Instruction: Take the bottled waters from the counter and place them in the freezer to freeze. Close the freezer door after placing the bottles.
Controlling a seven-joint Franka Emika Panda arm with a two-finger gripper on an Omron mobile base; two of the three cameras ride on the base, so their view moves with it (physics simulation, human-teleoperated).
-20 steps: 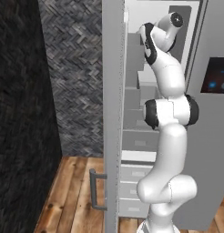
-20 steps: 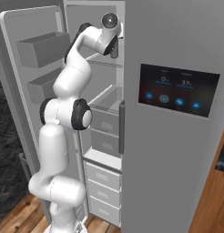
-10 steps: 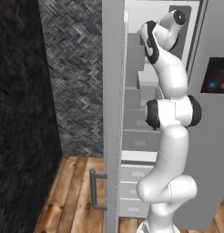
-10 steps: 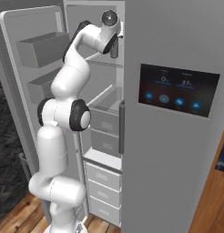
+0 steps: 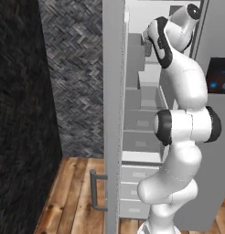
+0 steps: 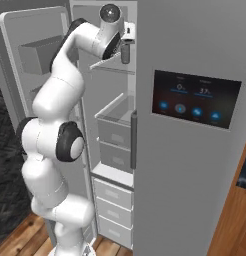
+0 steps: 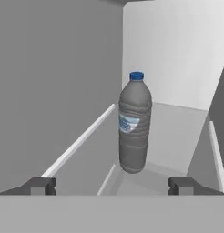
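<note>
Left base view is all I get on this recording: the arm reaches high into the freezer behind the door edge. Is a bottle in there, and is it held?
Observer: A grey bottle with a blue cap stands upright on a freezer shelf; the hand view shows it ahead of the gripper.
Operator: Held or let go?
Observer: Let go. The jaws stand open, one fingertip on each side, with clear space between them and the bottle.
Operator: Is the freezer door wide open?
Observer: Yes. The right base view shows the freezer door swung out to the left, with its inner bins facing the robot.
</note>
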